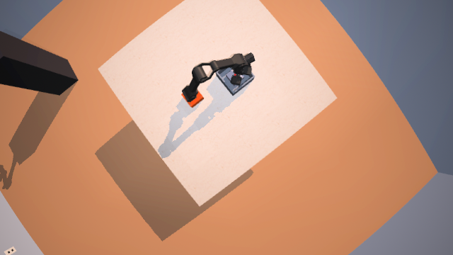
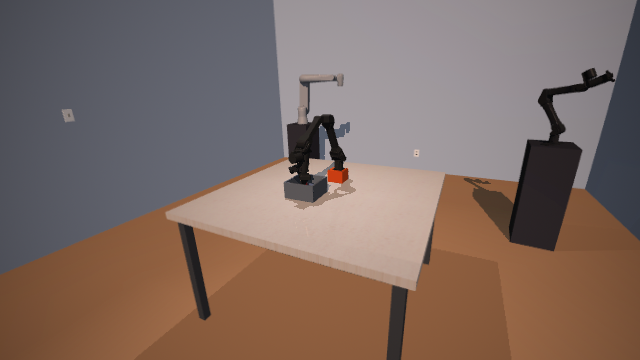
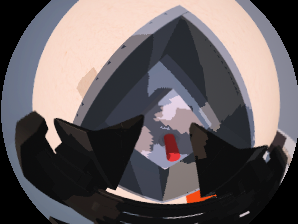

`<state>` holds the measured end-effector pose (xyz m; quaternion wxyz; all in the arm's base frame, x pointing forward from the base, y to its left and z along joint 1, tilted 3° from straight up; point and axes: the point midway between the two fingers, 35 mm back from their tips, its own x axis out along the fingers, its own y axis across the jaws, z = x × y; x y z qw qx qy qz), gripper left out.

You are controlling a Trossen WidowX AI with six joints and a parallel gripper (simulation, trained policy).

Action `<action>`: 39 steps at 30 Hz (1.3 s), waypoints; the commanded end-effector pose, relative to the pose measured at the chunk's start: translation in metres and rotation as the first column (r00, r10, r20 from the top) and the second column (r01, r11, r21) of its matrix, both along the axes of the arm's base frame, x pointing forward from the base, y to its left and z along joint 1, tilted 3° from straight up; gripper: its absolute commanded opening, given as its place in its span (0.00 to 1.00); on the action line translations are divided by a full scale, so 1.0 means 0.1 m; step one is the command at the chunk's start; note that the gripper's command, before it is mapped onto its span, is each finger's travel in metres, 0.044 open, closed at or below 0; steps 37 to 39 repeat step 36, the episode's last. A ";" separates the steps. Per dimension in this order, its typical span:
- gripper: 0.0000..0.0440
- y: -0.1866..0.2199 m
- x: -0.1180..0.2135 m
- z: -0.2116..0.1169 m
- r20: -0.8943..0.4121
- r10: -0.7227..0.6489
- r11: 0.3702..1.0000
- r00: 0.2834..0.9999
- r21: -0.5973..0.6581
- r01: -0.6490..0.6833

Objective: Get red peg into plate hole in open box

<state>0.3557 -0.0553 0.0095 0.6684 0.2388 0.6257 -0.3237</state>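
We see 1 red peg point(image 1: 235, 74) point(image 3: 172, 148) inside the box point(image 1: 233, 93) point(image 2: 298, 192) point(image 3: 131, 47); our pincer point(image 1: 236, 79) point(image 2: 304, 178) point(image 3: 167, 122) stands open above (2 fingers apart, gripping nothing).

a pale, faintly speckled rectangular tabletop point(image 1: 269, 117) point(image 2: 350, 215) point(image 3: 55, 60) on dark square legs carries an open, square grey box point(image 1: 233, 93) point(image 2: 299, 193) point(image 3: 135, 47), which sits flat and upright on it. near the box, and apart from it, a bright orange-red block point(image 1: 193, 103) point(image 2: 338, 176) rests on the same top, with the foot of a black robot arm point(image 1: 199, 73) point(image 2: 327, 120) standing on the block. shadows fall across the surface beside both.
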 end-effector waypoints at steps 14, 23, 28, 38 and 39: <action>1.00 0.08 0.72 0.32 0.126 0.017 0.991 0.992 0.132 -0.034; 1.00 0.09 0.77 0.35 0.139 0.019 0.990 0.990 0.138 -0.039; 1.00 0.09 0.78 0.35 0.141 0.020 0.990 0.990 0.138 -0.039; 1.00 0.09 0.78 0.35 0.141 0.020 0.990 0.990 0.139 -0.040; 1.00 0.09 0.78 0.35 0.141 0.020 0.990 0.990 0.139 -0.040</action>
